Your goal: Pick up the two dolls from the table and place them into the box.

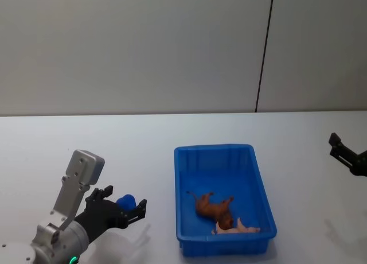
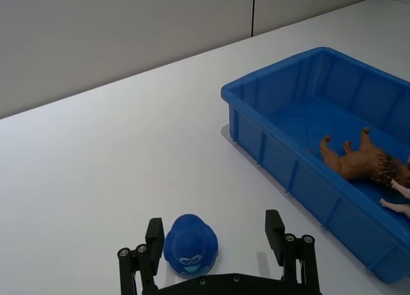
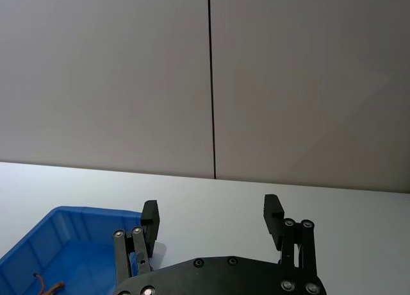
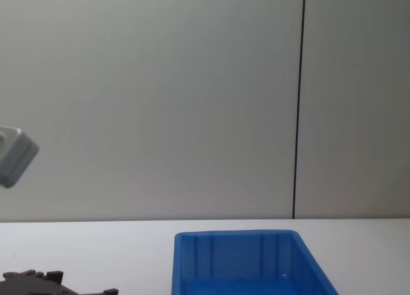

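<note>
Down at the near left of the white table (image 1: 143, 143), the left gripper (image 1: 117, 209) sits low with its fingers (image 2: 154, 238) spread wide, released, gripping nothing. Between them lies the dark blue doll (image 2: 190, 245), resting on the tabletop close against one finger, with a gap to the other. Its rounded head points away from the gripper's palm and its small printed face points back toward the wrist. Bare table lies between this gripper and the blue box (image 1: 182, 183), which stands just to its right, its long axis running from the near edge toward the far wall.

Inside the box, at the near end, the brown-orange doll (image 1: 215, 206) lies on its side, legs out, its length slanting across the floor of the box. A pale pink figure (image 1: 238, 229) lies touching it at the near wall. The far half of the box is bare floor.

Off at the right edge of the table, well apart from the box, the right gripper (image 1: 344, 152) hangs with its fingers (image 3: 149, 219) parted and nothing between them.
</note>
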You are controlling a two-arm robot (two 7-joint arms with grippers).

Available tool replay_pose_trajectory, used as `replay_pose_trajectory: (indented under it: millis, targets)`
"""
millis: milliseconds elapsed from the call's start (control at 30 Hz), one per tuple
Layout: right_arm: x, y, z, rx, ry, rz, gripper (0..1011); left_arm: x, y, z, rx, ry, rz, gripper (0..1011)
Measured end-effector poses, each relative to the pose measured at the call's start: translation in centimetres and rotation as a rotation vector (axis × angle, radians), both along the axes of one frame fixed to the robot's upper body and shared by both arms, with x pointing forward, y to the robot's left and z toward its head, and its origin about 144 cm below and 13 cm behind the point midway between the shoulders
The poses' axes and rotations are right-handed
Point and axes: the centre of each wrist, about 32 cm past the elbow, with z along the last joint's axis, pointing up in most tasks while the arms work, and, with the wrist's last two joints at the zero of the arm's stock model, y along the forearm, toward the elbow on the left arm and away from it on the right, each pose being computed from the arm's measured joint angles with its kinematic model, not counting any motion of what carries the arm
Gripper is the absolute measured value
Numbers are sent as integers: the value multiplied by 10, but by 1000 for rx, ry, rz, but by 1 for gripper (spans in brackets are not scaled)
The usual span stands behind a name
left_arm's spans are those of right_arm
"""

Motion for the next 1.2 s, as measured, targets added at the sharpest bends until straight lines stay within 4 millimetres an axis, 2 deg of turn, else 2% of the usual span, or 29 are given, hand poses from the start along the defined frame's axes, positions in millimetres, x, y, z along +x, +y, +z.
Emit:
replay_pose_trajectory:
  millis: [533,1200]
  targets:
    - [0,0,0,0,0,0,1001,24,8,-16,19,62,1,1001]
    - [0,0,0,0,0,0,1001,43,11,-31,13,87,37,993]
